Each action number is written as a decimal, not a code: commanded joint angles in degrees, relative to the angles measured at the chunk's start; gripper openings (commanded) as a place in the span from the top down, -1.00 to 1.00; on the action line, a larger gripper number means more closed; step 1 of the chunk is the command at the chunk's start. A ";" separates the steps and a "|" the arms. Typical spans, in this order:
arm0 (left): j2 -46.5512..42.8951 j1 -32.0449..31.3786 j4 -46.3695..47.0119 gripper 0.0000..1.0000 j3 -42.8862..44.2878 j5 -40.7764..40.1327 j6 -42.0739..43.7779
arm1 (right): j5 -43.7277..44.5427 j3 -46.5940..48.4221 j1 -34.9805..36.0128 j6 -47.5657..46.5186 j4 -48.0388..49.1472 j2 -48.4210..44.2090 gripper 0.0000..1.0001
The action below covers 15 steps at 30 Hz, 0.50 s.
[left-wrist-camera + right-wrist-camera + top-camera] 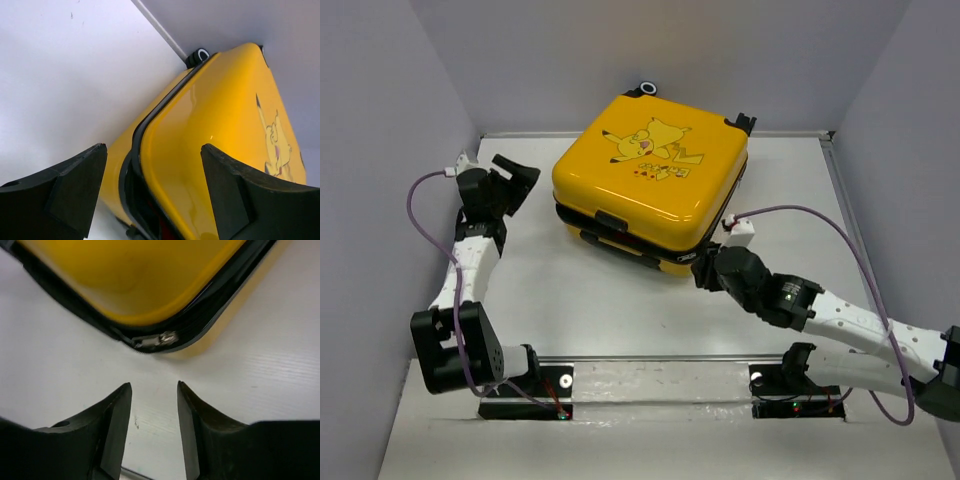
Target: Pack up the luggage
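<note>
– Both end effectors empty?
– Yes. On the right end effector (154,385) the jaws are part open with nothing between them. The zipper pull (156,340) sits just ahead of the tips, untouched. The left end effector (152,147) is spread wide, beside the luggage (650,180) on its left and clear of it.
– Luggage position?
– Flat on the bench (620,320), mid-rear, lid down, Pikachu up.
– Progress?
– Lid's closed. The seam gapes at the near-left corner, so I'd judge the zip isn't finished. Late stage.
</note>
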 commanded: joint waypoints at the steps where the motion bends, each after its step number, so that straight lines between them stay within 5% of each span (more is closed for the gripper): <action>1: 8.21 2.03 0.79 -0.75 12.49 5.53 -0.61 | 0.04 4.08 -9.78 -0.67 -2.80 -3.43 0.32; 2: 10.40 2.03 -0.27 -0.75 14.87 5.97 0.18 | -0.22 4.26 -11.90 -0.58 -3.07 -3.43 0.62; 5: 20.07 1.94 -4.49 -0.75 24.28 9.04 1.77 | -3.55 4.17 -19.54 -0.93 -3.07 -2.03 0.85; 9: 29.57 1.85 -5.64 -0.75 31.05 12.64 1.69 | -10.14 3.56 -36.21 -2.42 0.95 1.05 0.86; 13: 38.44 0.46 -6.69 -0.73 35.62 13.97 1.77 | -26.10 4.34 -48.97 -3.39 9.22 8.06 0.86; 15: 40.21 -0.95 -6.52 -0.72 35.89 14.06 1.69 | -28.60 7.06 -50.94 -3.65 12.74 14.83 0.86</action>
